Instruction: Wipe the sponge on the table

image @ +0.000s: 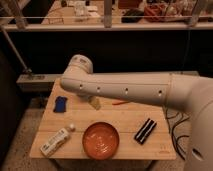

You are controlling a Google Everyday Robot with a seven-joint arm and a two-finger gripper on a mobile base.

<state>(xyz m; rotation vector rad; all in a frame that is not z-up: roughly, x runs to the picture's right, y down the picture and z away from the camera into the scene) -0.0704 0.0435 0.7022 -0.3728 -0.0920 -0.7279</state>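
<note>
The small dark blue sponge (61, 104) lies flat near the left edge of the light wooden table (125, 117). My white arm reaches in from the right across the back of the table, and its bend hangs just above and to the right of the sponge. Most of the gripper (94, 102) is hidden by the arm. Only a pale tip shows below the arm, high over the planks, a short way right of the sponge and not touching it.
An orange bowl (101, 140) sits at the front middle, with a black ribbed block (145, 131) to its right. A white bottle (56, 142) lies at the front left. A thin orange stick (120, 102) rests mid-table. A grey bench rail (35, 79) runs behind, and cables hang at the right.
</note>
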